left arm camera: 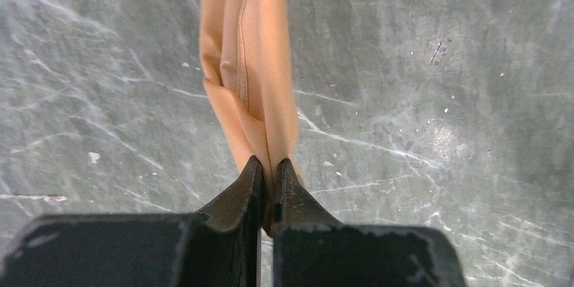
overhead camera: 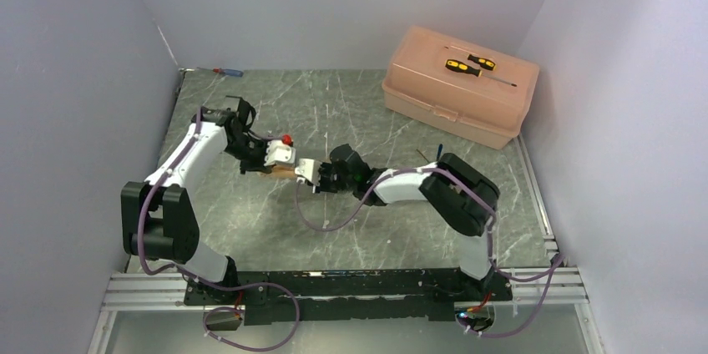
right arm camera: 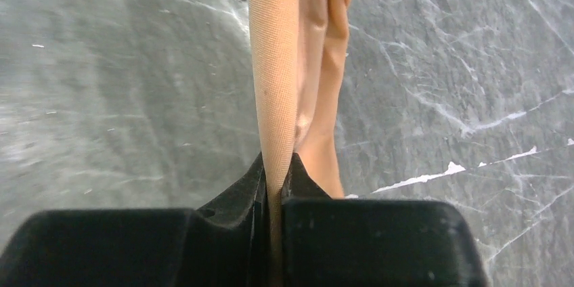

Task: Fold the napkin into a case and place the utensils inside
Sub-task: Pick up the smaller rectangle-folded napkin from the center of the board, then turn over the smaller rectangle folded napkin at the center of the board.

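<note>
My left jaws are clenched on one end of the napkin (left arm camera: 254,63), the peach cloth pinched right at their tips and running straight out ahead of them in a bunched, lengthwise-creased strip. My right jaws are clamped on the other end in the same way, with a smooth band of cloth caught between the tips and looser folds hanging just beside it. The cloth spans the short gap between the two sets of jaws, lifted off the grey marbled tabletop (left arm camera: 440,97) that lies beneath both.

As I judge it, the step is to open this bundle out so it can be folded. To do that well I should draw both jaws apart evenly until the slack creases flatten. Then I should lower them together so the cloth lands flat under the tips. Neither grip should ease before the cloth rests, or the slippery fabric may slide out and crumple.
</note>
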{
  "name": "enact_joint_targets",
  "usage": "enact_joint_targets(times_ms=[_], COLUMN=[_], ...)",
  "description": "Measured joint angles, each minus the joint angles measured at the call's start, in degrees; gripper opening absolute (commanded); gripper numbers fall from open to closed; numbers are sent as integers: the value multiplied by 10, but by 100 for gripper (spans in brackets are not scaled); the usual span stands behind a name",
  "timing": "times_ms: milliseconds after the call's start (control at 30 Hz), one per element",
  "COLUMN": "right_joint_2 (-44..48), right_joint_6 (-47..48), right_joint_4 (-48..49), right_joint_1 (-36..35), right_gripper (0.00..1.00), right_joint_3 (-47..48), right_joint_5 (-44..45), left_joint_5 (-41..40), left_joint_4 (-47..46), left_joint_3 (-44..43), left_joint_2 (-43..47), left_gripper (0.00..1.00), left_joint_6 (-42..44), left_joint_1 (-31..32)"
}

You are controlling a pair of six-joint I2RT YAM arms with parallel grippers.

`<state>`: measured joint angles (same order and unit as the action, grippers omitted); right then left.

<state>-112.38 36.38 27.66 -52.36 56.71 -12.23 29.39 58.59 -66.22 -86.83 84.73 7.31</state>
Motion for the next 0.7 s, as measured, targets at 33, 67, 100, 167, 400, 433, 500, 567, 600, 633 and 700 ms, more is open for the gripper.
enact_joint_targets(times_ms=[33,67,100,167,400,433,500,567,600,633,700], right_joint_2=[16,33,49,74,101,96,68,38,17,-2,-47], right_joint_6=[-8,-16,-23,-37,-50,-50,-48,-43,-38,-32,-12], right_joint_4=[-26,-59,-95,-184,-468,-497,-568,-608,-631,-649,-688], right_joint_1=[2,5,9,20,45,45,44,43,42,42,41], right_gripper=[0,0,0,0,0,0,0,0,0,0,0], right_joint_3=[2,7,18,56,172,182,206,217,224,231,252], right_joint_5=[-13,-31,-49,-95,-269,-291,-351,-386,-405,-419,-452], left_joint_5=[6,10,15,23,78,86,101,109,113,116,122], left_joint_4=[16,26,44,74,198,218,249,263,268,274,279], left_joint_3=[-16,-28,-46,-78,-139,-138,-122,-95,-77,-62,-42], left_joint_2=[0,0,0,-1,-9,-14,-28,-45,-57,-70,-100], left_gripper=[3,3,3,3,3,3,3,3,3,3,3], left_joint_6=[-2,-3,-5,-14,-42,-45,-47,-49,-51,-52,-56], left_joint_1=[0,0,0,0,1,2,2,3,4,5,5])
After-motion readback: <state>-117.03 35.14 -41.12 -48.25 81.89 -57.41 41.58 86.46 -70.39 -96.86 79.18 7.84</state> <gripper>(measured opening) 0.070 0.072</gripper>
